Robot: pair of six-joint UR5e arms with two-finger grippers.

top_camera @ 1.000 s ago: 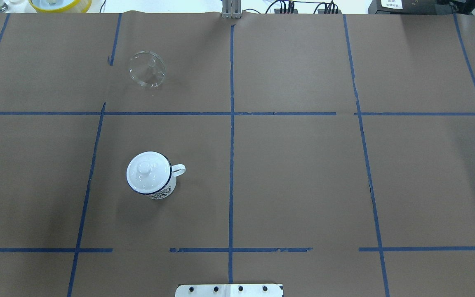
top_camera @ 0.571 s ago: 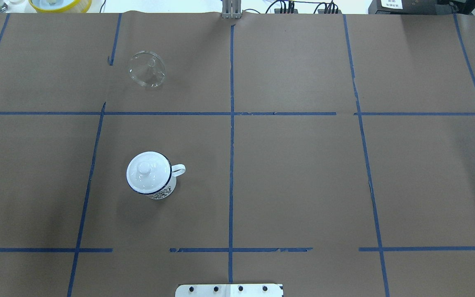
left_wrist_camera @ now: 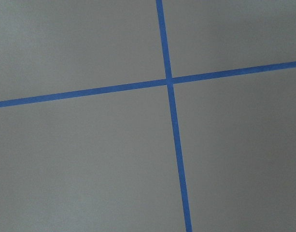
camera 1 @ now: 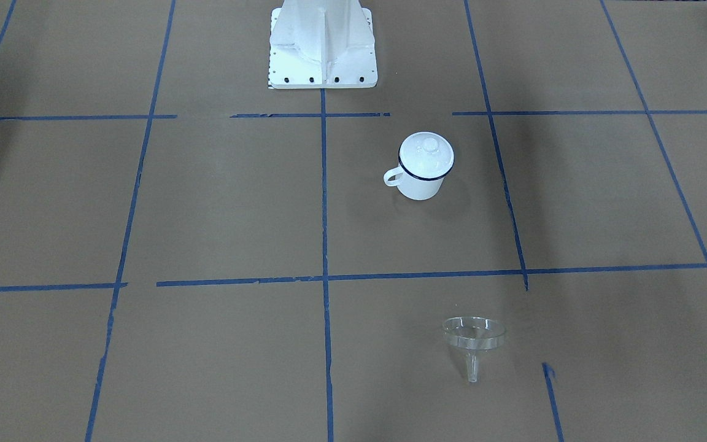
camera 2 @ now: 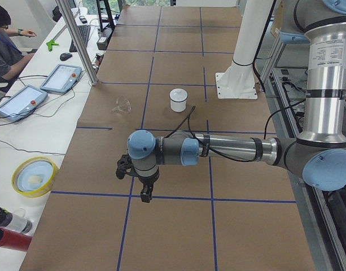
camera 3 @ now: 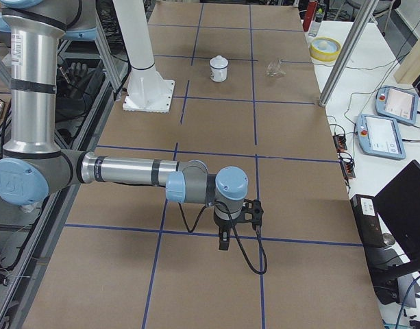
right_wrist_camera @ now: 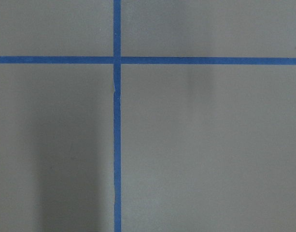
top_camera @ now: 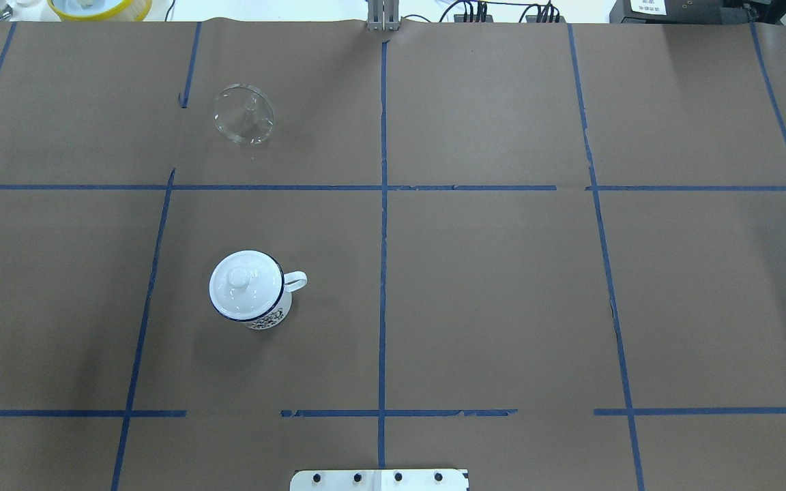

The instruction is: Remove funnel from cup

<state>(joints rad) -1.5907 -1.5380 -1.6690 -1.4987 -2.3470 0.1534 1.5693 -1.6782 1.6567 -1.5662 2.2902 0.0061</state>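
Observation:
The clear funnel (top_camera: 243, 123) lies on its side on the brown paper at the far left, spout pointing away from the robot, well apart from the cup; it also shows in the front-facing view (camera 1: 474, 337). The white cup (top_camera: 271, 315) with a dark blue rim stands upright nearer the robot, handle to the right, with a white knobbed lid (top_camera: 246, 285) on it. My left gripper (camera 2: 144, 191) and right gripper (camera 3: 224, 240) show only in the side views, hanging over bare paper at opposite table ends, far from both objects. I cannot tell whether they are open or shut.
The robot's white base (camera 1: 323, 46) stands at the table's near middle. Blue tape lines (top_camera: 383, 204) grid the paper. A yellow bowl (top_camera: 98, 7) and cables sit beyond the far edge. An operator (camera 2: 6, 48) sits by tablets on a side table.

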